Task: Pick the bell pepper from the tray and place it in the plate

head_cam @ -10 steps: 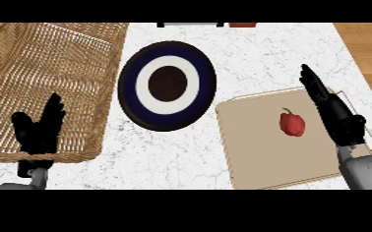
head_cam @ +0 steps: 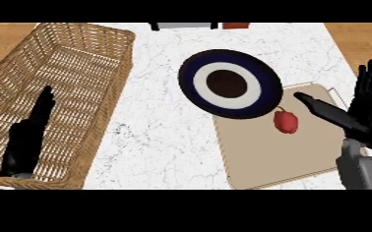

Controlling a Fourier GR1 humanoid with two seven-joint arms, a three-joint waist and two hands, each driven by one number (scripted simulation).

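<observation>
A red bell pepper lies on the beige tray at the lower right. Just up-left of it sits the round plate, dark blue at the rim with a white ring and a brown centre; its lower edge overlaps the tray's corner. My right hand is open at the right edge, its thumb pointing left toward the pepper, a short gap away and not touching it. At the lower left my left hand rests open, fingers up, over the basket.
A large wicker basket fills the left side of the white marble counter. Small dark and red objects sit at the counter's far edge. Wooden floor shows at the upper corners.
The view has shifted, and the plate sits further right in the picture. My right hand has moved closer to the pepper, thumb stretched over the tray. The left hand stays put.
</observation>
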